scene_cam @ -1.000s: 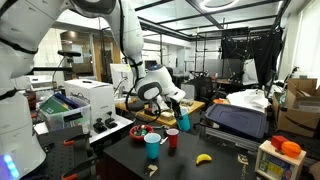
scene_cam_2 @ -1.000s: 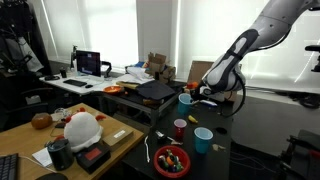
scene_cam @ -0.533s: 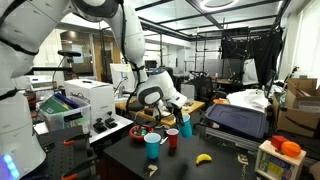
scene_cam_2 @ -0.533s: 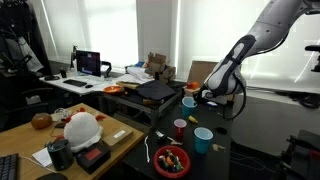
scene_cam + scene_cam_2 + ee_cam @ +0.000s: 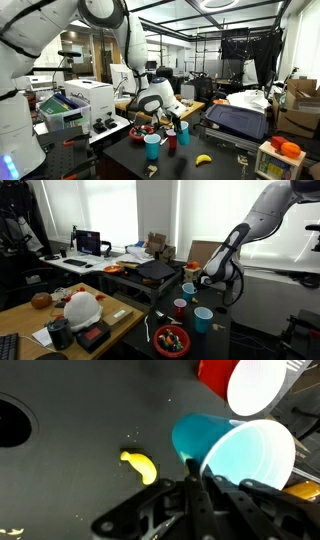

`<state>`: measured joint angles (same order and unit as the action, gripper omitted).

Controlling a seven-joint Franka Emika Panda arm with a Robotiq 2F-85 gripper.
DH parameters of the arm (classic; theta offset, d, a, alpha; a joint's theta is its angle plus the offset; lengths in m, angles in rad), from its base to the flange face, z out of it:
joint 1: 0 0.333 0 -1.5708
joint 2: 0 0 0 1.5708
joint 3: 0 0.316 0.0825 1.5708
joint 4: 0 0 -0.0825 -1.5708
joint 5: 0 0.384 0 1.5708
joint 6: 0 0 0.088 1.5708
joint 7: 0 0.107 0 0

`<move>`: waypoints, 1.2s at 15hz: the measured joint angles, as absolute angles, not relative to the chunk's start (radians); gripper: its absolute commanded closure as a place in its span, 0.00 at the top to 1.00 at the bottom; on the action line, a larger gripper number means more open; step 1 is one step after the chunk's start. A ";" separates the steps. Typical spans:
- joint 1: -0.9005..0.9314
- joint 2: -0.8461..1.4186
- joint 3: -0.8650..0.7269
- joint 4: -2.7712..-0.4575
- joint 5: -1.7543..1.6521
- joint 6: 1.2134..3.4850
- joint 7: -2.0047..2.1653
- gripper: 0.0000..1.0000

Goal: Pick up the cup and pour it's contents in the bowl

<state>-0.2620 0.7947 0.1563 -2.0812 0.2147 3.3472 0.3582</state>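
Observation:
The blue cup (image 5: 184,127) hangs in the air, pinched at its rim by my gripper (image 5: 176,119), which is shut on it. In the other exterior view, the cup (image 5: 188,288) is held above the far end of the dark table with the gripper (image 5: 198,281) beside it. The wrist view shows the cup (image 5: 195,435) from above; my gripper (image 5: 198,466) has one finger outside the wall and one inside. I cannot make out its contents. The red bowl (image 5: 143,131) (image 5: 172,340) with small bits inside lies apart from the cup.
A teal cup (image 5: 152,147) (image 5: 203,319) and a small red cup (image 5: 171,138) (image 5: 180,308) (image 5: 215,374) stand between the held cup and the bowl. A banana (image 5: 203,158) (image 5: 140,466) lies on the black tabletop (image 5: 70,480). Boxes and equipment crowd the neighbouring desks.
My gripper has moved slightly downward with the blue cup in its grip. The other cups and the bowl have stayed put.

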 measured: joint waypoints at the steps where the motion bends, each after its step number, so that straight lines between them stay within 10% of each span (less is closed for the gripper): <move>1: -0.261 0.805 0.150 -2.075 0.225 3.346 0.358 0.01; 14: -0.260 0.881 0.137 -2.014 0.267 3.295 0.360 0.01; 15: -0.261 0.888 0.139 -2.010 0.268 3.288 0.360 0.31; 18: -0.261 0.904 0.143 -1.997 0.280 3.265 0.360 0.47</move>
